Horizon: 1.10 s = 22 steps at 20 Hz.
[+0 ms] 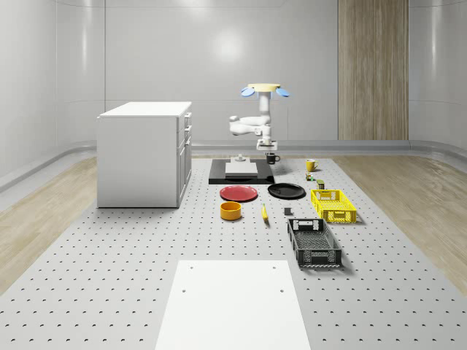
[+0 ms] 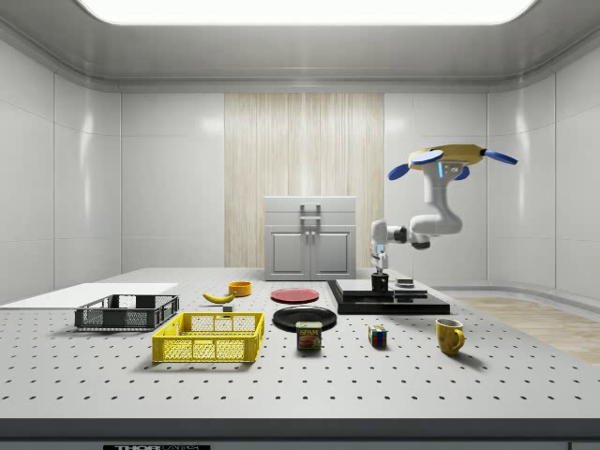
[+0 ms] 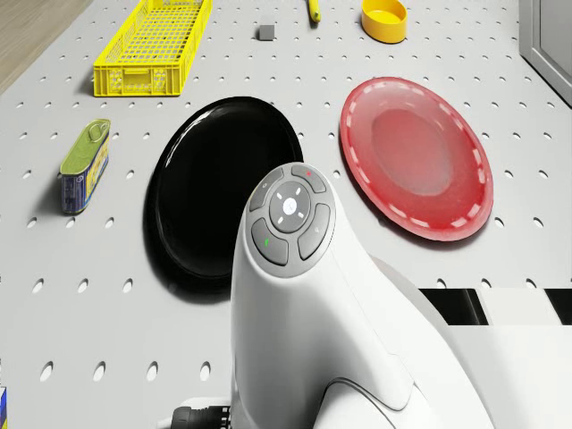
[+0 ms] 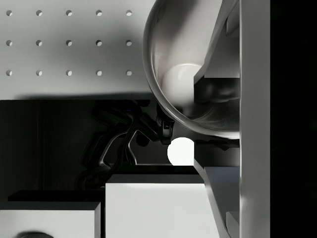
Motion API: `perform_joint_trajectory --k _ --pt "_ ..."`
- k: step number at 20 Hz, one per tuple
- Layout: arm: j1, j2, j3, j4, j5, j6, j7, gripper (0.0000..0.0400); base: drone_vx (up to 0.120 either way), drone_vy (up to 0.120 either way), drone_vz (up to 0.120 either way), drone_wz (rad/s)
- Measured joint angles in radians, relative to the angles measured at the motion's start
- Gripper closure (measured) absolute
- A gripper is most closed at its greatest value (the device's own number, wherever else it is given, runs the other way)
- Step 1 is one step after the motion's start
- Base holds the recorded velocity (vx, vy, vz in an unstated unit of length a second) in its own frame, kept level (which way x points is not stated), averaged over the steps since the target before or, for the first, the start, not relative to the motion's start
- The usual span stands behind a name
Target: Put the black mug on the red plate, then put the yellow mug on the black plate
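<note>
The black mug (image 1: 271, 157) (image 2: 381, 280) is at the black platform's (image 1: 241, 176) far right corner; whether it rests on it I cannot tell. My gripper (image 1: 267, 149) (image 2: 380, 263) comes down on it from above. In the wrist view the gripper (image 4: 223, 89) is open around the mug's wall (image 4: 161, 94), one finger inside the glossy cup. The drone (image 1: 264, 89) (image 2: 452, 157) hovers behind the platform. The red plate (image 1: 239, 192) (image 3: 416, 156) and black plate (image 1: 286, 191) (image 3: 223, 183) lie side by side in front of the platform. The yellow mug (image 1: 311, 165) (image 2: 450, 335) stands right of the black mug in the whole-scene view.
White blocks (image 1: 241, 168) sit on the platform. A white cabinet (image 1: 144, 153) stands at the whole-scene view's left. A yellow crate (image 1: 333, 205), a black crate (image 1: 314, 242), an orange bowl (image 1: 231, 211), a banana (image 1: 264, 213) and a can (image 3: 85, 161) lie nearer the front.
</note>
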Motion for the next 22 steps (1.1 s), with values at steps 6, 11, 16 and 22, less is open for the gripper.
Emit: perform_joint_trajectory --k 6,11,16,22 --pt "-0.003 -0.012 0.002 0.001 0.006 0.012 0.003 0.0290 0.120 -0.120 0.000 0.000" --pt "-0.005 -0.022 0.004 0.001 0.010 0.021 0.005 0.0290 0.120 -0.120 0.000 0.000" --pt "-0.008 -0.031 0.006 0.001 0.013 0.029 0.006 0.0290 0.120 -0.120 0.000 0.000" --pt "-0.010 -0.041 0.007 0.002 0.018 0.039 0.008 0.0290 0.120 -0.120 0.000 0.000"
